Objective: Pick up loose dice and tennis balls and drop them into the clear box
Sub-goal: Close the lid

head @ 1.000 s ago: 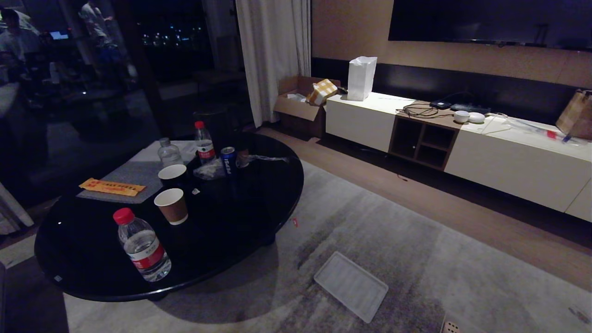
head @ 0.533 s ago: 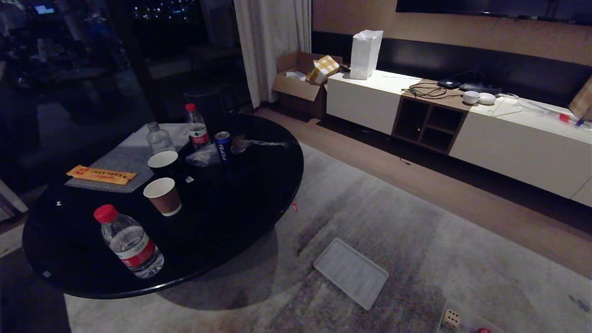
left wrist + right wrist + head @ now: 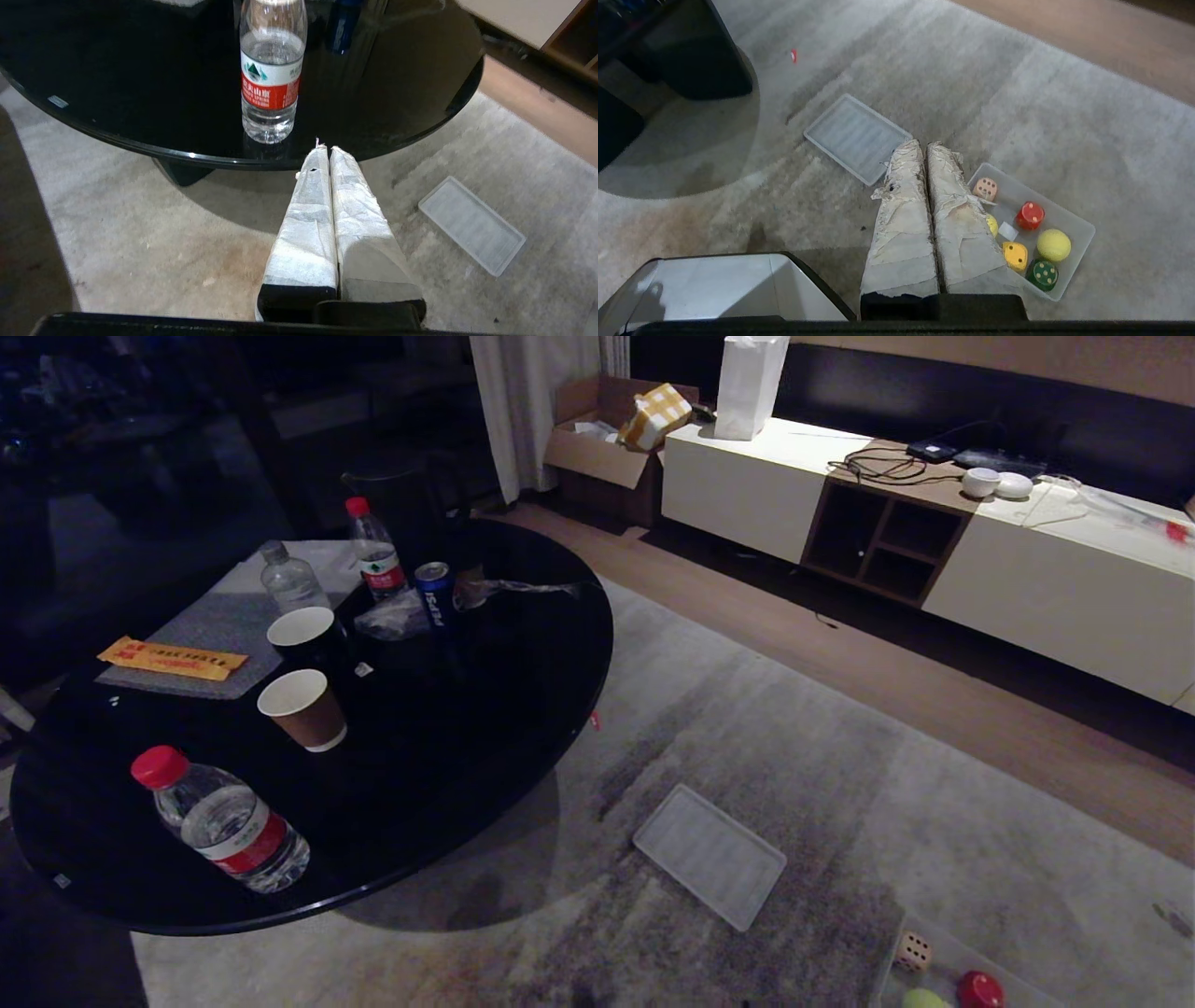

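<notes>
The clear box (image 3: 1057,210) rests on the carpet and shows at the head view's lower right corner as well (image 3: 943,943). Inside it lie a beige die (image 3: 985,188), a red die (image 3: 1030,215), a yellow die (image 3: 1015,256), a dark green die (image 3: 1042,274) and a tennis ball (image 3: 1053,245). A second tennis ball (image 3: 992,225) is half hidden behind my right finger. My right gripper (image 3: 923,143) hangs shut and empty above the carpet beside the box. My left gripper (image 3: 325,148) is shut and empty near the table's edge.
A flat clear lid (image 3: 709,857) lies on the carpet between the box and the round black table (image 3: 523,747). The table holds water bottles (image 3: 219,821), paper cups (image 3: 302,707) and a can (image 3: 435,593). A low white cabinet (image 3: 1027,569) lines the far wall.
The head view has tipped downward, so the whole scene slid up. The box with its dice and a ball came into view at the lower right. Nothing on the floor moved.
</notes>
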### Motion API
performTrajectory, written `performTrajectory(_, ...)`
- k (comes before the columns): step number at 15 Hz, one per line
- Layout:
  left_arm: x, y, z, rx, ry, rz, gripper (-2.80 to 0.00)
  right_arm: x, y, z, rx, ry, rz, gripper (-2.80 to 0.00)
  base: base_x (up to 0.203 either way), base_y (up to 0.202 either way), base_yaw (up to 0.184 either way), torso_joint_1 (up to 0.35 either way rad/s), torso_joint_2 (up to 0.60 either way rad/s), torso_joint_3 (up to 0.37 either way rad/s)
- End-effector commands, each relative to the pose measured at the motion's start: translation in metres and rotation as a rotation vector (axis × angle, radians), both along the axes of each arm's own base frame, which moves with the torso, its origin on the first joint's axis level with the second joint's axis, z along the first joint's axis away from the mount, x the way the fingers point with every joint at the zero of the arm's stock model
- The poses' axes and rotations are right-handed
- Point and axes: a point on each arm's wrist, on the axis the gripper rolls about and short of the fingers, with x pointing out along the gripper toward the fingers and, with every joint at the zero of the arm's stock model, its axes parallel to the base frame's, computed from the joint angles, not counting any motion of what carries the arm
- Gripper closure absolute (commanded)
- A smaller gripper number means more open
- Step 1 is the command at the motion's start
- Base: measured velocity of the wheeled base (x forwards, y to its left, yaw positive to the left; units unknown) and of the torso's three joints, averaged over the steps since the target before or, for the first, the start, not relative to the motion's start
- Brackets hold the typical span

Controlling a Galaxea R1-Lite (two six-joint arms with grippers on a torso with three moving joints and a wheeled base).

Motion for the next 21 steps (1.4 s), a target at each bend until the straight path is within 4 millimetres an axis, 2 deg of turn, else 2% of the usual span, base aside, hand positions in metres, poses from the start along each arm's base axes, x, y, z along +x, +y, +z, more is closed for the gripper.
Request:
performTrajectory(1,0.0002,0.0000,-0.0004,-0.001,0.002,0.001,0.00,0.0000,0.0000,-0.0001,-0.001,0.003,0.001,0.00,0.000,0.000,0.000,0.002,0.01,-0.199)
performTrajectory(21,0.0002,0.0000,-0.0004,-0.001,0.002,0.001,0.00,0.0000,0.0000,-0.0001,-0.001,0.003,0.001,0.00,0.000,0.000,0.000,0.002,0.00,-0.198)
